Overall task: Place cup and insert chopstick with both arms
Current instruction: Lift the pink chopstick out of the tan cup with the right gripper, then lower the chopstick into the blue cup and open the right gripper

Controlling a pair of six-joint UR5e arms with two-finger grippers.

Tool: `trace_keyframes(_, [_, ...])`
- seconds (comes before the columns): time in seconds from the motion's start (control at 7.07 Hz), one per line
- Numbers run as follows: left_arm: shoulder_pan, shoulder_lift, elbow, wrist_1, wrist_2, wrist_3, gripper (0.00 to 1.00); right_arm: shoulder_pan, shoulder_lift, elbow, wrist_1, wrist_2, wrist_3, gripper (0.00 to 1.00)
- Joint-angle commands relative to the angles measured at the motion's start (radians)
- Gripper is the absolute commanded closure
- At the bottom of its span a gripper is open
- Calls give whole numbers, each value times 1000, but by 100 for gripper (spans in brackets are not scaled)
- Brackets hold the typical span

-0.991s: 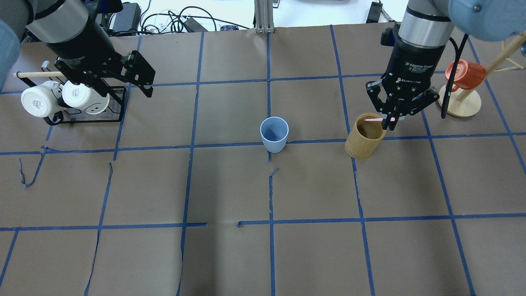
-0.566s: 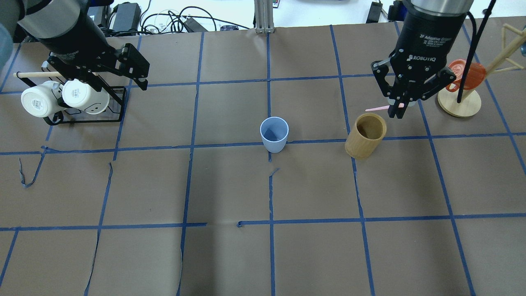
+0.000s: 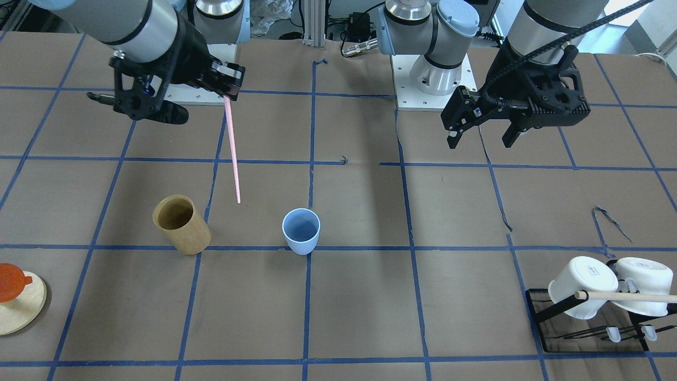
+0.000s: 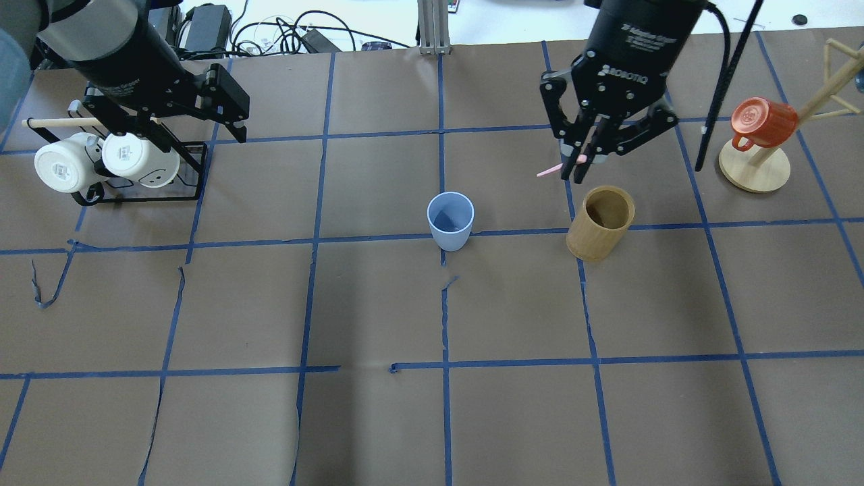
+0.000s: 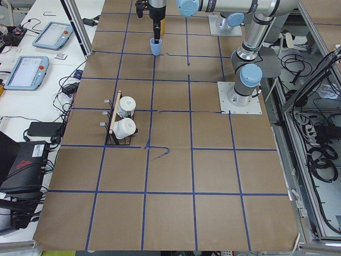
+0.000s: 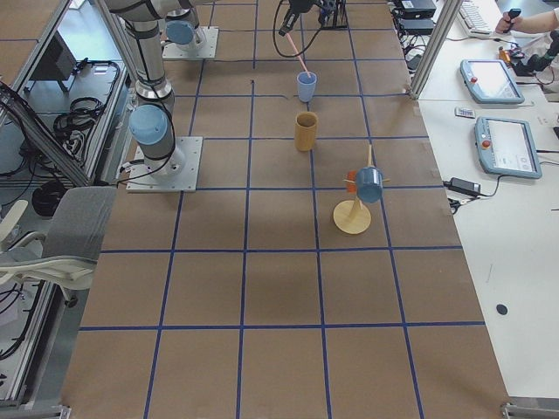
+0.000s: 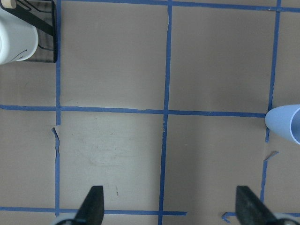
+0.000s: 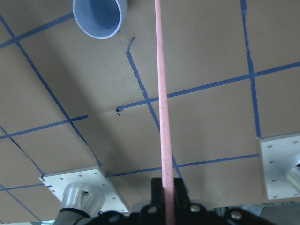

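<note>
The light-blue cup stands upright at the table's middle and holds nothing; it also shows in the front view. My right gripper is shut on the top end of the pink chopstick and holds it high in the air. The stick hangs down at a slight tilt. Its lower tip is above the table, between the wooden cup and the blue cup. In the right wrist view the stick points past the blue cup. My left gripper is open and holds nothing, in the air near the mug rack.
A tan wooden cup stands just below and right of the right gripper. A black rack with white mugs and a wooden rod sits at the far left. An orange mug hangs on a wooden tree stand at the far right.
My right gripper has lifted the pink chopstick out of the wooden cup and carried it up and left, towards the blue cup. The left arm has barely moved.
</note>
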Motion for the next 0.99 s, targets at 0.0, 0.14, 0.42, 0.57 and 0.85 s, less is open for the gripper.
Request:
trace_keyframes(0.0, [-15,2,-6,-1,6,-10,0,111,72,2,-112,73,209,100])
trace_keyframes(0.14, [-15,4,-9,0,0,-1,0,120,83,11,-109,76,219,100])
trace_keyframes(0.42, [-15,5,-7,0,-2,2,0,133,101,31,-126,175,221,100])
trace_keyframes(0.57, [-14,5,-7,0,-3,2,0,133,130,33,-147,171,222,100])
trace_keyframes(0.85, [-15,7,-9,0,-3,2,0,131,141,85,-160,174,227,95])
